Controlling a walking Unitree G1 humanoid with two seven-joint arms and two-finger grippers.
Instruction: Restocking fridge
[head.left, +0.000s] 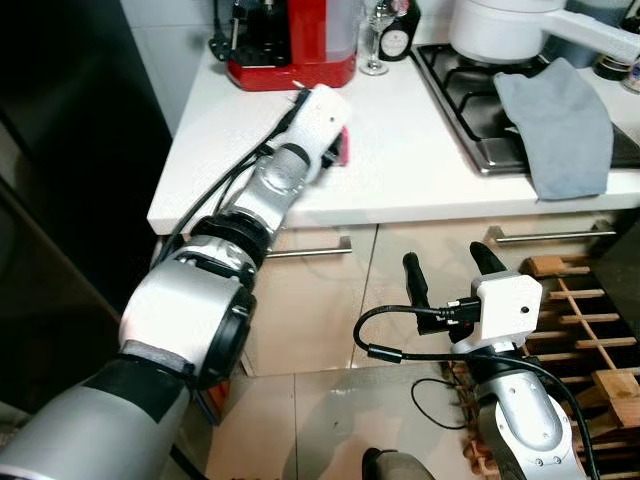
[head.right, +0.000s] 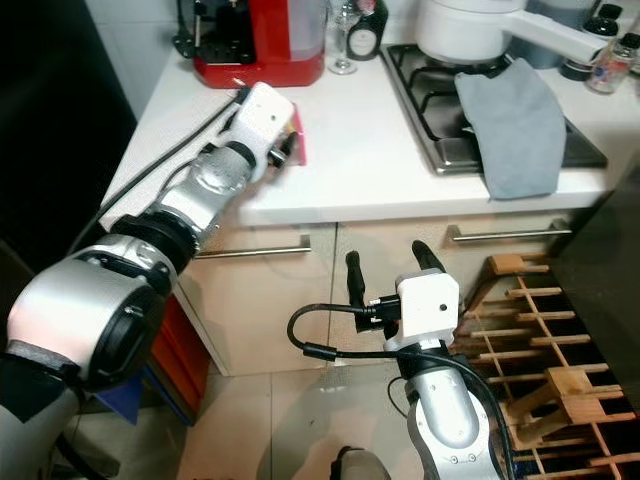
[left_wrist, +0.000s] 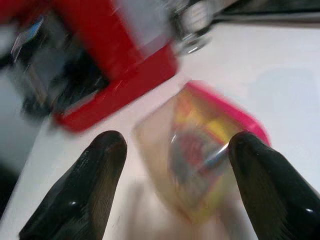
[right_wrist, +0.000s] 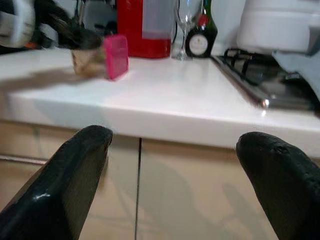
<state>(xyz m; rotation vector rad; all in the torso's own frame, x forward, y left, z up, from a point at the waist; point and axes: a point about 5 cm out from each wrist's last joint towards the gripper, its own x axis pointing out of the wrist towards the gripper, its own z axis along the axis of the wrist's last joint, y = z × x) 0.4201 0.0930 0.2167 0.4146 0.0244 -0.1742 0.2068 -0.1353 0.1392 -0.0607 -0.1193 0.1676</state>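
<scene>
Down low in front of the cabinet doors, the right gripper (head.left: 445, 270) hangs with its fingers spread apart, holding nothing. Up on the white countertop (head.left: 400, 150), the left gripper (left_wrist: 175, 165) reaches over a clear container with a pink lid (left_wrist: 200, 150) lying on its side, fingers wide open on either side of it, can't tell if they touch. Just behind sits a red coffee machine (head.left: 295, 40), then a wine glass (head.left: 375, 40), and the stove (head.left: 520, 110) with a grey cloth (head.left: 560, 125).
</scene>
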